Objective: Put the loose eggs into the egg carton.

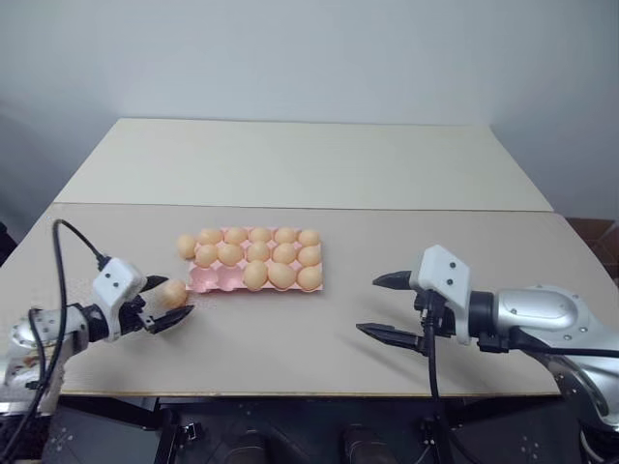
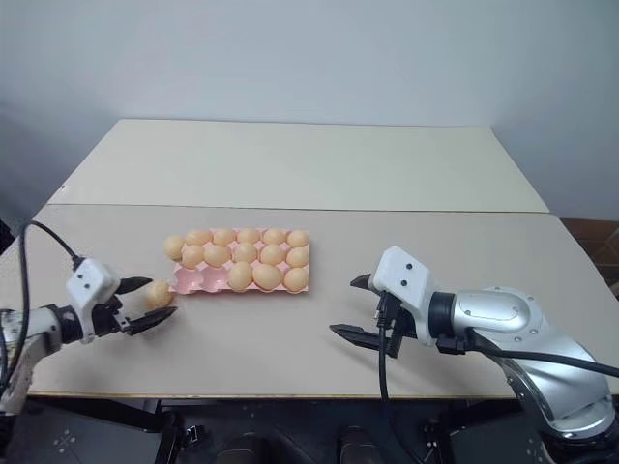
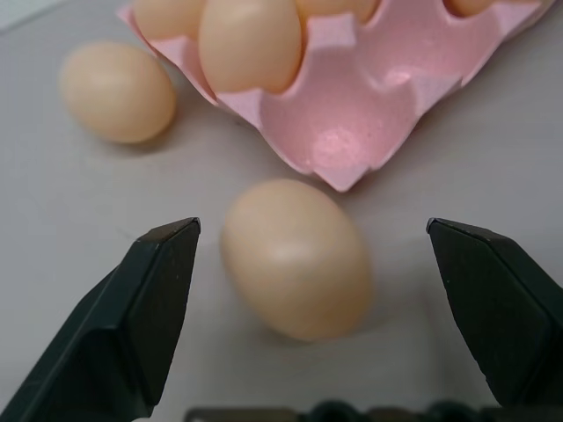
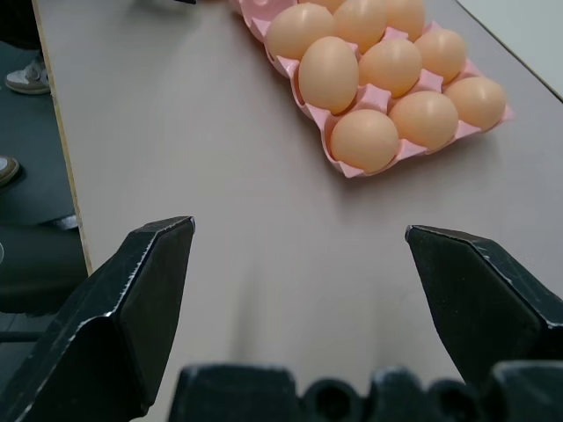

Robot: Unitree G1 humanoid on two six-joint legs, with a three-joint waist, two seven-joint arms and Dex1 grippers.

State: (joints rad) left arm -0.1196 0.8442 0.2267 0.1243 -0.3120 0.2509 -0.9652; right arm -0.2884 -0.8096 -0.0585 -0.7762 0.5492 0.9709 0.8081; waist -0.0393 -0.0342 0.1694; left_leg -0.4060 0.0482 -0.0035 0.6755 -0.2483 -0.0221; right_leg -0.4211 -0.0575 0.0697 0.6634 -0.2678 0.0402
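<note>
Big tan table (image 1: 387, 319), pink egg carton (image 1: 208, 280) mostly full. Right gripper (image 1: 387, 307) sits at the carton's 3 o'clock, jaws wide, empty. Left gripper (image 1: 166, 302) gapes around one loose egg (image 1: 174, 292) at 7 o'clock; another egg (image 1: 186, 246) at 10.

Each arm ends in a white, boxy wrist housing with small dark screw holes, carrying a pincer of two tapered matte-black fingers: left pincer (image 1: 166, 302), right pincer (image 1: 385, 307). The right forearm is a rounded silver-grey shell with black joint rings. Black cables loop from both wrists.
</note>
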